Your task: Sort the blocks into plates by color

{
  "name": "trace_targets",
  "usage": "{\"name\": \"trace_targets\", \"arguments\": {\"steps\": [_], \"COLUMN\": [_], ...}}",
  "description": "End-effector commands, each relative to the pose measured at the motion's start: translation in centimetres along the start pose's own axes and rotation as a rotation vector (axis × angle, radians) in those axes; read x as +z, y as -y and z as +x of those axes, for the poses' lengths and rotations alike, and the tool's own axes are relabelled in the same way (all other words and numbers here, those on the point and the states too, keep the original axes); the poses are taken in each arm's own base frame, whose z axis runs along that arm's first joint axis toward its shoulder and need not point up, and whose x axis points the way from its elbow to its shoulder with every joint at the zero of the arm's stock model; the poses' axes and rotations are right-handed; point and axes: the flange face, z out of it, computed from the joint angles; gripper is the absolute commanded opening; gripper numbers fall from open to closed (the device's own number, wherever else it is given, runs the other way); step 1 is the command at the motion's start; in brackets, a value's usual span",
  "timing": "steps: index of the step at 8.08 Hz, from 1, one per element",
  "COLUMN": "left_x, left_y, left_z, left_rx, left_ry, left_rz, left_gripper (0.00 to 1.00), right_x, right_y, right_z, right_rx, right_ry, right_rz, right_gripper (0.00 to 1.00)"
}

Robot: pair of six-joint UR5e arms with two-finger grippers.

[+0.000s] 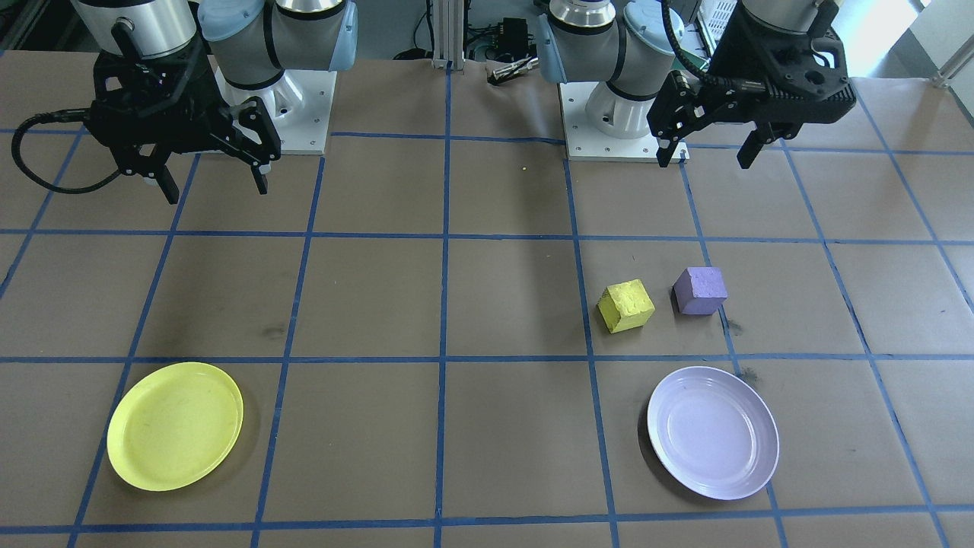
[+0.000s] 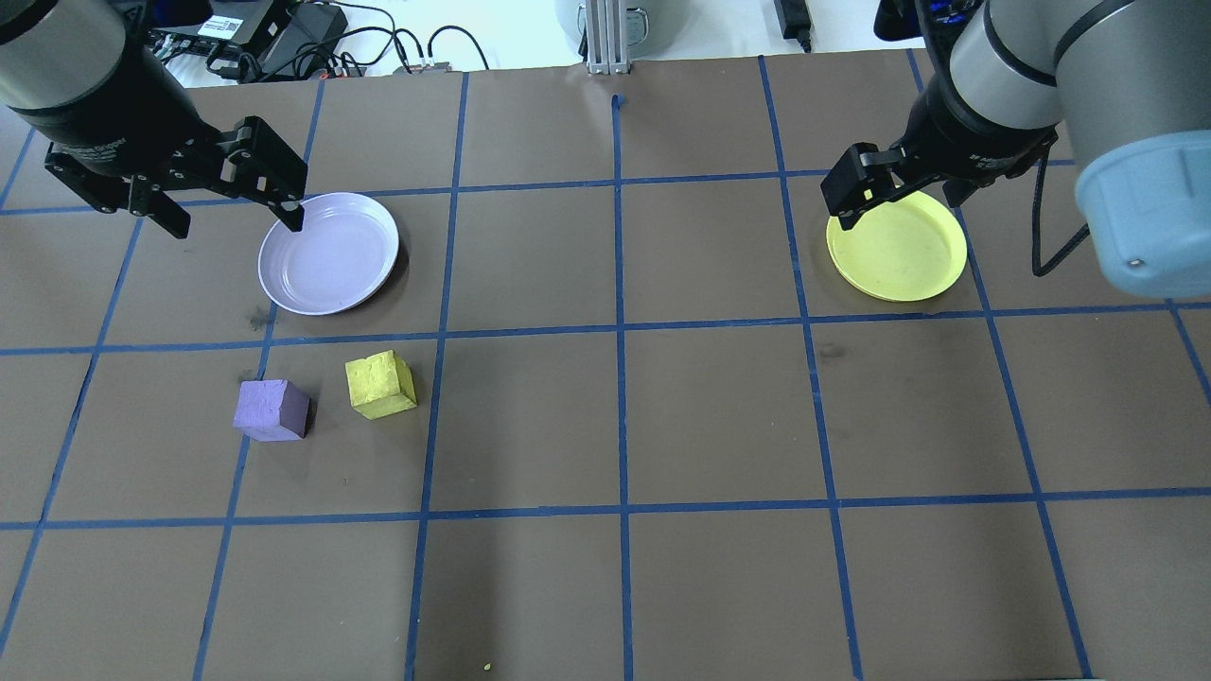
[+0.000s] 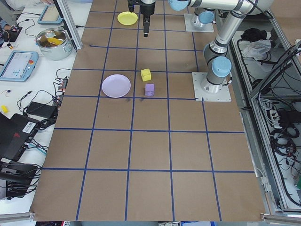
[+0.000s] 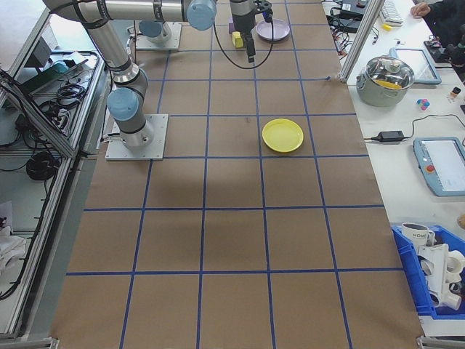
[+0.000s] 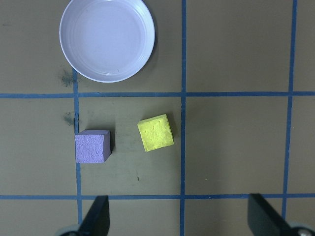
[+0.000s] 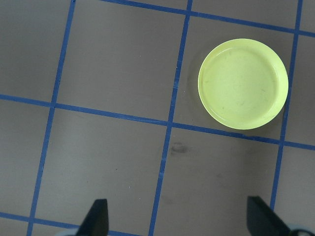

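Beside lavender plate — rough yellow cube, purple cube.

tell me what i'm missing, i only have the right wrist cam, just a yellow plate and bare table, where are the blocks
Observer: Both sit on the robot's left half: the yellow block and the purple block, side by side, apart, on the table.
Operator: any plate over there
Observer: Yes, the lavender plate, with nothing in it, just beyond the blocks as seen from the robot.
Operator: left gripper holding anything
Observer: No. The left gripper is open, raised above the table on the robot's side of the blocks.
Operator: and mine
Observer: The right gripper is open too, high above the table, and the yellow plate holds nothing.
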Motion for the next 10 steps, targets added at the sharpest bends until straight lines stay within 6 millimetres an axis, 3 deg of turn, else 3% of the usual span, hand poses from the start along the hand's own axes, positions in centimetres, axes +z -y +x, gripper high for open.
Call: {"name": "trace_targets", "arguments": {"steps": [1,4,5,7,8,10], "left_x": [0.3,-1.3,-1.4,0.5,1.7,5.9], "left_y": [-0.1,0.1,0.2,1.3,1.9,4.3], "left_z": [0.0,-0.9,-2.7,-11.8,-15.1,-16.8], "left_rx": [0.000,-0.015,0.005,-0.144,-0.159,-0.135], "left_ry": [0.000,0.000,0.008,0.013,0.019,0.000], "left_rz": [-0.005,0.042,0.044,-0.004,-0.023,-0.098], "left_gripper": [1.00,1.00,1.00,1.00,1.00,1.00], "right_x": [-0.1,0.0,0.0,0.0,0.0,0.1], "right_y": [0.1,0.2,0.2,0.2,0.2,0.2], "right_z": [0.0,0.0,0.0,0.0,0.0,0.0], "right_rx": [0.003,0.000,0.000,0.000,-0.002,-0.002], "right_ry": [-0.001,-0.003,-0.001,-0.003,-0.003,-0.002], "right_rz": [0.010,0.008,0.009,0.008,0.008,0.007], "right_gripper": [1.00,1.00,1.00,1.00,1.00,1.00]}}
